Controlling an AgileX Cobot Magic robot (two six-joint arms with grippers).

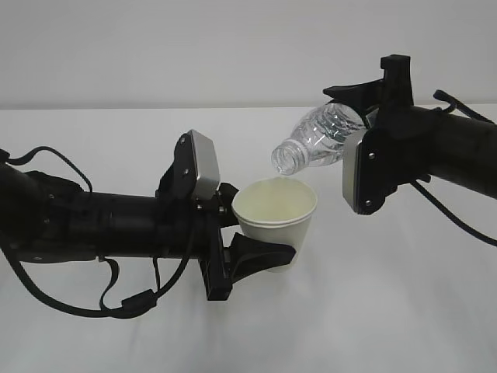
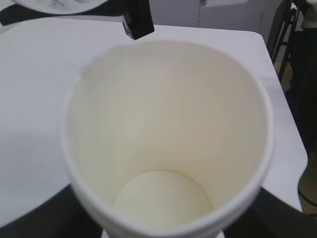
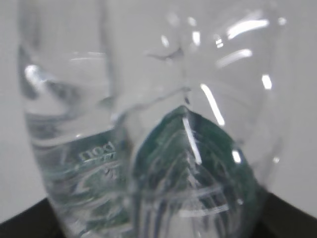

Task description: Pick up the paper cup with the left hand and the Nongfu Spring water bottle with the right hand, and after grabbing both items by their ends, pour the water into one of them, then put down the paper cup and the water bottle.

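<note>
Now the left hand (image 1: 252, 237) holds the paper cup (image 1: 276, 214) upright, fingers clamped on its lower wall above the white table (image 1: 404, 311). Just above the cup's rim, the right hand (image 1: 365, 124) grips the tilted Nongfu Spring water bottle (image 1: 318, 138), its open neck pointing down at the cup.

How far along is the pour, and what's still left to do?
Done: both picks. The left hand holds the paper cup upright off the table; the right hand holds the Nongfu Spring water bottle. In hand: the bottle is tipped, mouth just over the cup's rim, but the left wrist view shows the cup's bottom apparently dry. Left: pour, then set both down.
</note>
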